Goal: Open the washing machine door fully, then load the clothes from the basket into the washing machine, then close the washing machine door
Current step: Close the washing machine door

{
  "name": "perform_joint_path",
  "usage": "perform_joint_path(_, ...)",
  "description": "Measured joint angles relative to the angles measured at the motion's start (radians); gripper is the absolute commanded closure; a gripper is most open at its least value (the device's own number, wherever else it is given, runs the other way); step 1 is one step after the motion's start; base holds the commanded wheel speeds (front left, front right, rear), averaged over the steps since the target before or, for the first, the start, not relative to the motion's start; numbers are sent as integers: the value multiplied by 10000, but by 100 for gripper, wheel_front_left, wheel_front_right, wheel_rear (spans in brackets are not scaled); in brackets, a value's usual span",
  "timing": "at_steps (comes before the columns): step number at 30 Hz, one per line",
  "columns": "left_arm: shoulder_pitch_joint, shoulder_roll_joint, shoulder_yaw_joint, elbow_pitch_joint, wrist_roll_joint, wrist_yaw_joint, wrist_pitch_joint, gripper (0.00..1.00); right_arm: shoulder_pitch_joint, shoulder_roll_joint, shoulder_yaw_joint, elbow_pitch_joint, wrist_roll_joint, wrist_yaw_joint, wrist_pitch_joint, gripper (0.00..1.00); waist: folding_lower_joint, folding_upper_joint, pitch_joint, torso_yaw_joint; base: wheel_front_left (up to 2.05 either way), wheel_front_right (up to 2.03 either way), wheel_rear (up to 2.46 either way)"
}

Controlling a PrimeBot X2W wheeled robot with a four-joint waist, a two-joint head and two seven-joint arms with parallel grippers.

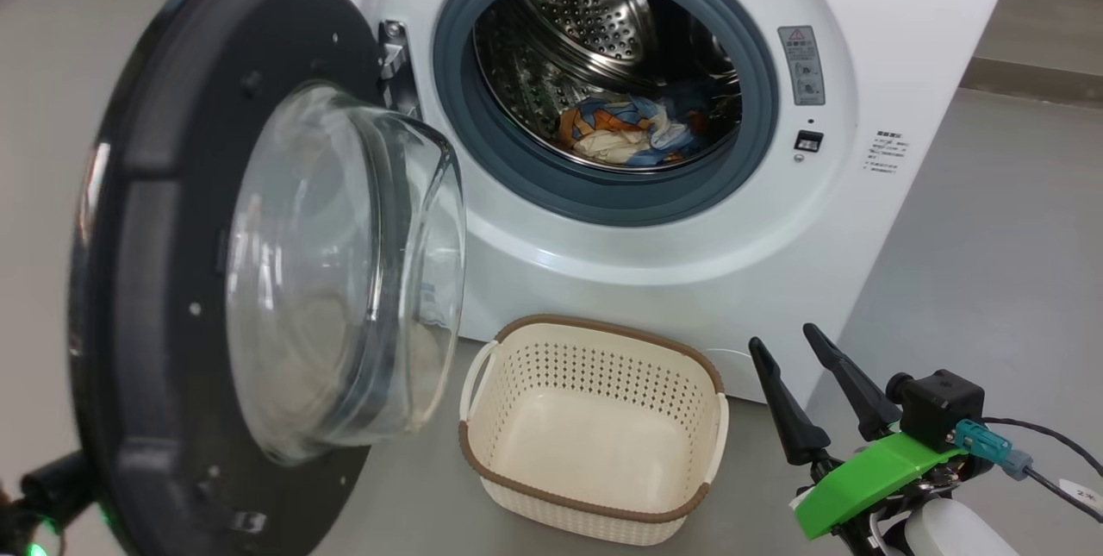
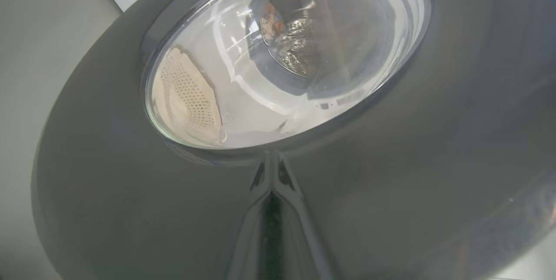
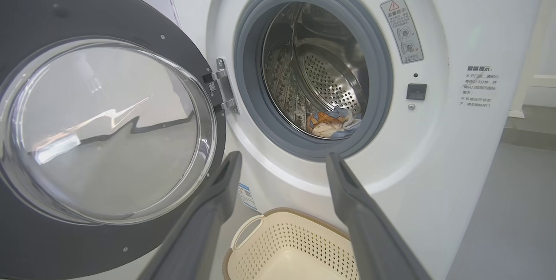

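Grey floor (image 1: 991, 237), washing machine (image 1: 689, 254) standing on it. Far left, door (image 1: 172, 151) stands wide open. Left gripper (image 2: 271, 163) is behind it, fingers pressed together, tips at the door's outer face. Clothes (image 1: 633, 129) lie low in the drum (image 1: 595, 13). Basket (image 1: 603, 325) sits on the floor just before the machine. Right gripper (image 1: 782, 338) is low right, fingers spread.

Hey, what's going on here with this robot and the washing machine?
A two-armed robot is doing laundry. The clothes lie inside the drum of the washing machine, and the basket on the floor in front of it is empty. The washing machine door stands open to the left. The left end effector, shut, is at the door's outer face, apparently to push it closed. The right end effector hangs open beside the basket, holding nothing.
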Motion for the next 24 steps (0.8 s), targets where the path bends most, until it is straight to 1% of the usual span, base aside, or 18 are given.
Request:
perform_joint_path(4,663,-326,-81,-1478,-293,663,282,100,0,58,-33,-19,-2,0,0,0,0,1,26,-192,0,0,0)
perform_joint_path(6,929,-470,-128,-2211,-295,903,307,100,1,75,-79,-29,-2,0,0,0,0,0,43,-305,0,0,0)
perform_joint_path(9,1211,-708,-247,-3070,-291,1185,295,100,1,105,-157,-40,-2,0,0,0,0,0,77,-498,0,0,0)
perform_joint_path(12,1373,-890,-420,-3634,-291,1411,297,100,0,144,-228,-59,-15,0,0,0,0,0,118,-733,0,0,0)
perform_joint_path(20,1604,-1202,-644,-4437,-259,1664,295,100,-2,201,-330,-138,-92,0,0,0,0,1,224,-1614,0,0,0)
perform_joint_path(24,1603,-1436,-631,-4581,-272,1664,127,100,-2,209,-355,-169,-100,0,0,0,0,1,277,-2173,0,0,0)
